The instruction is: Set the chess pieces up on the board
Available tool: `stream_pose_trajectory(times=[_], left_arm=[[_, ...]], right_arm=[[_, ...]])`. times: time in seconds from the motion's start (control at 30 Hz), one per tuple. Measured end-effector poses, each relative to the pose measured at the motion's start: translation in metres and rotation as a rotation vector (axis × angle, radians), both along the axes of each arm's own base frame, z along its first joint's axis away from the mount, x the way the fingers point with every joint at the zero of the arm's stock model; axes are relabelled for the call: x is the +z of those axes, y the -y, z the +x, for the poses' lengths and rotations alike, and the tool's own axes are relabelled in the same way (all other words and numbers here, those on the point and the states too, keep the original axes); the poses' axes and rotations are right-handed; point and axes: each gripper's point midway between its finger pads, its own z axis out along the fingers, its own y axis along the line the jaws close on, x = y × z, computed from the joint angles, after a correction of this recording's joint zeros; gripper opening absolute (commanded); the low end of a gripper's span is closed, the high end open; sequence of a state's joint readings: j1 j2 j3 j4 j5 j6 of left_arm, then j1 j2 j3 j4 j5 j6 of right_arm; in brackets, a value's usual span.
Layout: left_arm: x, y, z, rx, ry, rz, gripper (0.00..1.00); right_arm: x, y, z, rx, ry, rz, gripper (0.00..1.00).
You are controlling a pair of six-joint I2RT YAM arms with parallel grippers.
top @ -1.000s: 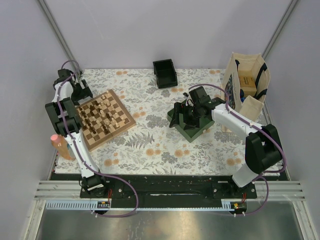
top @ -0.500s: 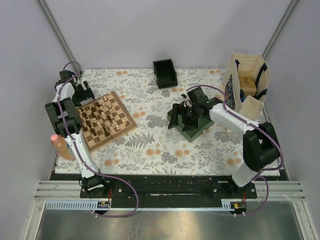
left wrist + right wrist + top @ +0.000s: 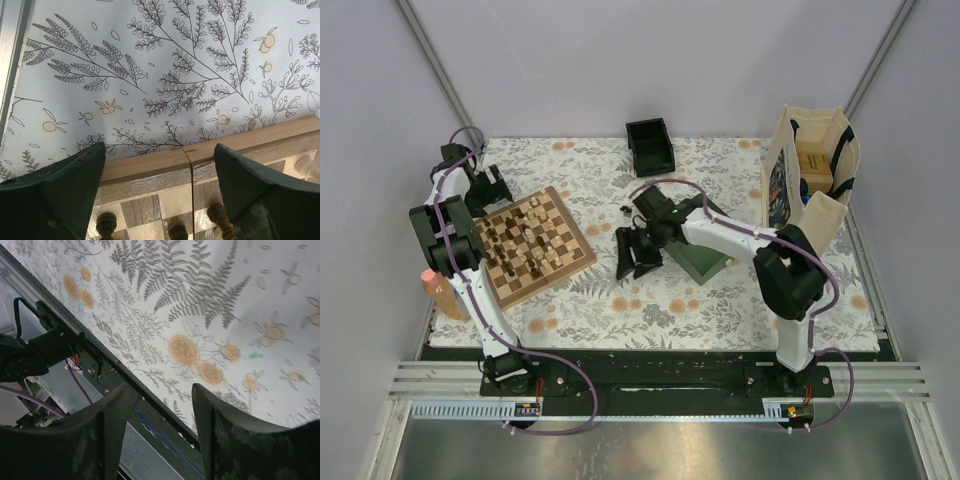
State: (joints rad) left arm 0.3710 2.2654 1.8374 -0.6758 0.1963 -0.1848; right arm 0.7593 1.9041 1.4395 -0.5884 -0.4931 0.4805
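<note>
The board [image 3: 532, 246] lies at the left of the table with several pale and dark chess pieces [image 3: 525, 230] standing on it. My left gripper [image 3: 486, 186] hovers at the board's far-left edge. In the left wrist view it [image 3: 160, 151] is open over the board's wooden border [image 3: 150, 165], nothing between its fingers [image 3: 75, 185], with dark pieces [image 3: 106, 222] just below. My right gripper [image 3: 634, 256] hangs over the cloth between the board and the green tray [image 3: 708, 260]. In its own view it [image 3: 162, 392] is open and empty.
A small black box [image 3: 650, 147] stands at the back middle. A cloth bag [image 3: 812, 168] with boxes stands at the back right. A peach bottle [image 3: 439, 291] stands by the board's near-left corner. The black front rail [image 3: 125, 390] shows in the right wrist view.
My right arm has swung left from over the green tray to the cloth beside the board, and its jaws have narrowed. The left gripper has barely moved.
</note>
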Motion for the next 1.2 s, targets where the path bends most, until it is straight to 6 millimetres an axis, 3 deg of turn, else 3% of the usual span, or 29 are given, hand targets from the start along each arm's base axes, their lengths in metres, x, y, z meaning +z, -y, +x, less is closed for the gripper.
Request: stream_pose_trajectory(times=[0.07, 0.17, 0.33, 0.4, 0.73, 0.83, 1.2], left_arm=[[0.0, 0.0, 0.0, 0.0, 0.0, 0.0, 0.93], [0.0, 0.0, 0.0, 0.0, 0.0, -0.001, 0.93], [0.0, 0.0, 0.0, -0.001, 0.0, -0.001, 0.93], [0.0, 0.0, 0.0, -0.001, 0.0, -0.002, 0.93], [0.0, 0.001, 0.0, -0.003, 0.002, -0.005, 0.92], [0.0, 0.002, 0.0, -0.005, 0.003, -0.009, 0.92], [0.001, 0.006, 0.001, -0.015, 0.008, -0.029, 0.91]], right_arm=[[-0.005, -0.015, -0.006, 0.033, -0.017, 0.006, 0.51], [-0.017, -0.038, -0.012, 0.068, -0.056, 0.023, 0.28], [-0.035, -0.063, -0.015, 0.058, -0.173, 0.069, 0.25], [-0.039, -0.072, -0.012, 0.045, -0.206, 0.086, 0.18], [-0.041, -0.104, 0.008, -0.1, -0.286, 0.171, 0.09], [-0.047, -0.11, 0.012, -0.146, -0.32, 0.187, 0.05], [-0.081, -0.117, 0.025, -0.31, -0.385, 0.162, 0.07]])
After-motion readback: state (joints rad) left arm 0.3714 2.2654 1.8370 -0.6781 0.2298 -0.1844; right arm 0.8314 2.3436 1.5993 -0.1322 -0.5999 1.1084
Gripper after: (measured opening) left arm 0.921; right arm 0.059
